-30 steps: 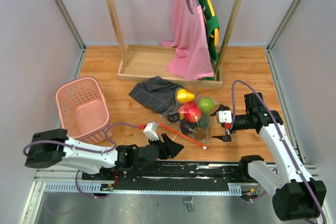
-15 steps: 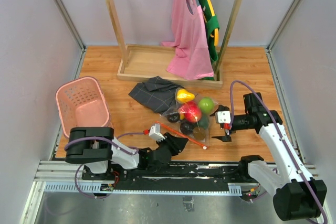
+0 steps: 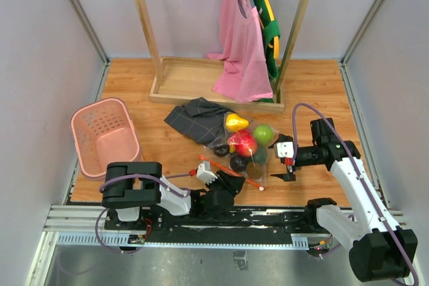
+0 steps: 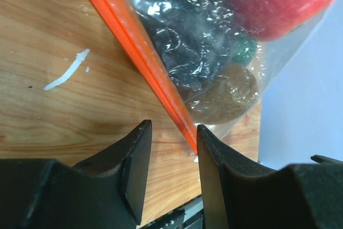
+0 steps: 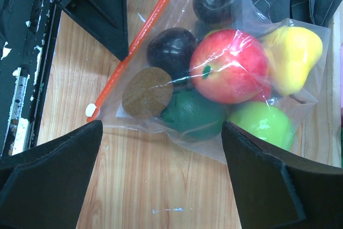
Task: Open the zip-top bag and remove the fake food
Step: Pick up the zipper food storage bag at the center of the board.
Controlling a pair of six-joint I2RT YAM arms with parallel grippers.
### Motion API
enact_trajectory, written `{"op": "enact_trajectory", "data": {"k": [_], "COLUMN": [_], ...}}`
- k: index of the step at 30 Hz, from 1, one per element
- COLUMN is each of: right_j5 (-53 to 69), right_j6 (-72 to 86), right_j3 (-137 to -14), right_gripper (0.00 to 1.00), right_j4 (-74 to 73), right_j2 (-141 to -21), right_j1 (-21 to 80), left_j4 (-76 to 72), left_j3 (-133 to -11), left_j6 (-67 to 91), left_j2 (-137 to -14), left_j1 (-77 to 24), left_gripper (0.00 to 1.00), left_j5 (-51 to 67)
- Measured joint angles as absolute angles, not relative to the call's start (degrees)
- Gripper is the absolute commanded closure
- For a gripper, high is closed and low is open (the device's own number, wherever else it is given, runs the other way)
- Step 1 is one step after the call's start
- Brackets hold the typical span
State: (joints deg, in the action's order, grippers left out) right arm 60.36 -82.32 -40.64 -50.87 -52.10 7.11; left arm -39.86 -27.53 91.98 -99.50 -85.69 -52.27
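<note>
A clear zip-top bag (image 3: pixel 245 145) is lying on the wooden worktop (image 3: pixel 308 92), its far end touching a grey checked cloth (image 3: pixel 194 117). The plastic fruit is all sitting inside the bag: red (image 5: pixel 229 65), yellow (image 5: pixel 292 57), lime green (image 5: pixel 262 124), dark green (image 5: pixel 190 116) and brown (image 5: pixel 146 92) pieces. The left end effector (image 4: pixel 172 132) is sitting low at the bag's orange zip strip (image 4: pixel 134 41), its jaws partly open with the strip's end lying between them, unclamped. The right end effector (image 5: pixel 161 130) is hovering just to the right of the bag, spread wide and holding nothing. A pink basket (image 3: pixel 99 104) is standing well to the left.
</note>
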Motion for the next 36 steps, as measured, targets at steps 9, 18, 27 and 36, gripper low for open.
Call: {"op": "enact_trajectory", "data": {"k": [9,18,27,36], "right_j5": [59.9,59.3,58.8,59.5], "right_j6": [-82.3,-82.3,-82.4,-85.0], "right_j3": [-40.7,-40.7,-40.7,-40.7], "right_gripper": [0.06,0.06,0.06,0.05], "right_j4": [-50.9,-50.9,-50.9,-52.9], "right_j2": [-52.4,-52.5,-52.8,-52.6], "right_j1": [7.3,7.9,8.2,9.3], "left_j4": [-36.7,-43.4,-45.3,-47.7], "left_j3": [-29.1,-28.9,-27.9,-22.9], "left_j6": [95.4,93.2,90.6,87.2], "left_j2": [-101.3,-104.4,-102.8,-89.0], "left_j1": [-84.3,-81.2,-81.1,-78.6], "left_gripper": [0.55,0.79,1.00,1.00], "left_j5": [-52.7,-51.5,-51.4,-50.7]}}
